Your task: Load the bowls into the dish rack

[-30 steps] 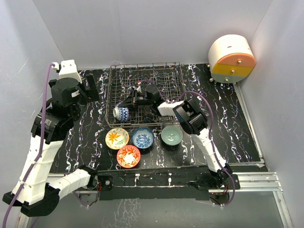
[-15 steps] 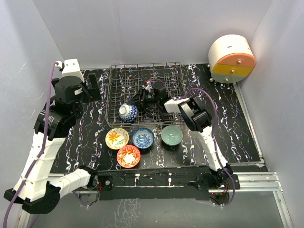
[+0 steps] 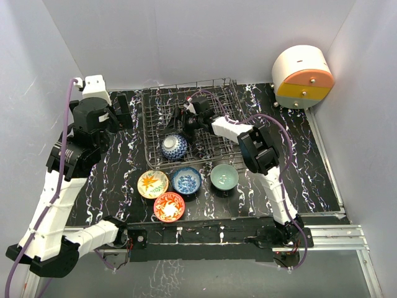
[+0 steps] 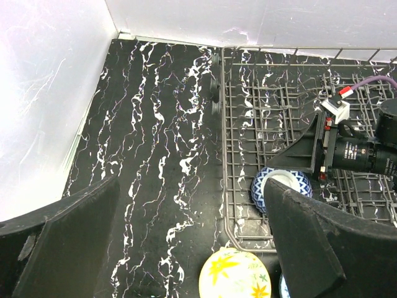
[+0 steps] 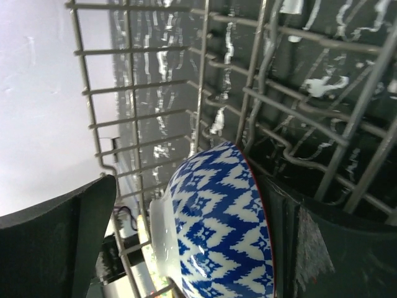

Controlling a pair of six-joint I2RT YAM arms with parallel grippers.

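Bowl (image 3: pixel 174 147) sits in dish rack (image 3: pixel 144 124), just ahead of spread right claw (image 3: pixel 184 126).

Blue-white bowl (image 3: pixel 174 147) foot up in dish rack (image 3: pixel 160 108), four bowls (image 3: pixel 186 180) upright beside it

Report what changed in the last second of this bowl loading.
The right hand opened and let go of the blue zigzag bowl, which settled underside up in the dish rack's near left part; the hand drew back toward the rack's far side. Unchanged: the left hand open beside the rack, and the yellow bowl, blue-white bowl, grey-green bowl and orange-red bowl on the table.
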